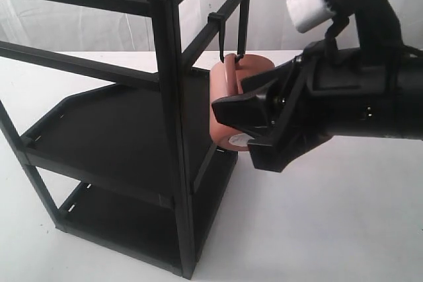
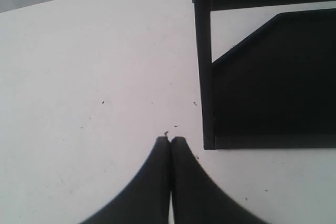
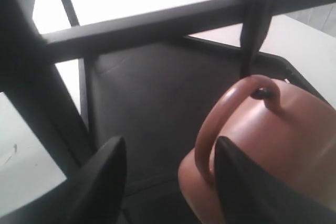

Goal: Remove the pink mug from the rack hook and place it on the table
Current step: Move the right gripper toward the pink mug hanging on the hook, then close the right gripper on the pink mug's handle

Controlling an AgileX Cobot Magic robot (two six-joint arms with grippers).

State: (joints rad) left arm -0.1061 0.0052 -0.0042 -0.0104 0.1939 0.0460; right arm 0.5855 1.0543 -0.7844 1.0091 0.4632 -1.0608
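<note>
pink mug (image 1: 223, 84) hangs by handle on rack hook (image 1: 220, 37), tilted sideways; table (image 1: 344, 229) white

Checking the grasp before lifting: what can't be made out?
Exterior view: the right gripper hides the pink mug's front, so any contact is unclear.
Right wrist view: mug body cut off by the frame edge; inside unseen.
Left wrist view: mug and rack hook out of frame.

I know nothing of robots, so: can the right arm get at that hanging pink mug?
Probably yes. The right end effector is open and close against the pink mug, which hangs by its handle from the rack hook; nothing seems to stand between them.
</note>
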